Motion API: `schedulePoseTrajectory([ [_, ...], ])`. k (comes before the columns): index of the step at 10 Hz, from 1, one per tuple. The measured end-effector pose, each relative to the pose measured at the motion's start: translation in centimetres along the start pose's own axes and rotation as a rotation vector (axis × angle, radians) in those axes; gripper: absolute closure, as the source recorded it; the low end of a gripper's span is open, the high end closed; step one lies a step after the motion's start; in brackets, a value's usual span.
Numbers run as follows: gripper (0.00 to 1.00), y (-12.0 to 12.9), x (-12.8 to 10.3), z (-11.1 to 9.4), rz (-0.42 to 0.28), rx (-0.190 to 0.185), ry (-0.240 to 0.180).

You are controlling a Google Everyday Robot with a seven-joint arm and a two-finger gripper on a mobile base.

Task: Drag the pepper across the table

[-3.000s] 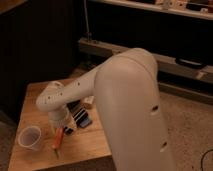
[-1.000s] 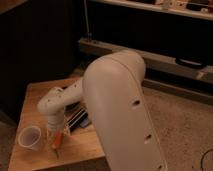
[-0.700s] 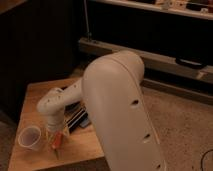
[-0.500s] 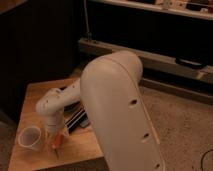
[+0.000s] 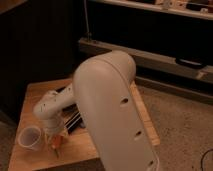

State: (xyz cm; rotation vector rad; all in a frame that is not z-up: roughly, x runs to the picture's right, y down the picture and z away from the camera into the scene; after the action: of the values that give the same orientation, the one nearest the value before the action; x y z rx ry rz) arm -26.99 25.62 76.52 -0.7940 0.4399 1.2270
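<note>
Table: pepper just beneath gripper

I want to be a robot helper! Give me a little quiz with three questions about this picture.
1. True or false: the white cup stands on the table, close beside the gripper.
2. Pick one. Where is the pepper?
A) right by the gripper, near the table's front edge
B) inside the cup
C) on the floor
3. Fill in the gap: the big white thing hiding much of the table is the robot's ____.

Key
1. True
2. A
3. arm
</note>
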Motion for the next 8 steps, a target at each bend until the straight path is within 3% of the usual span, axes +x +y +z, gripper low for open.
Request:
schedulePoseTrajectory([
  [2,0.38,0.04,0.01,0.42,0.002,0.01,-0.001],
  [5,0.64,0.03,0.06,0.44,0.01,0.013,-0.006],
  [8,0.66,-0.22,0.07,0.37,0.021,0.016,-0.004],
])
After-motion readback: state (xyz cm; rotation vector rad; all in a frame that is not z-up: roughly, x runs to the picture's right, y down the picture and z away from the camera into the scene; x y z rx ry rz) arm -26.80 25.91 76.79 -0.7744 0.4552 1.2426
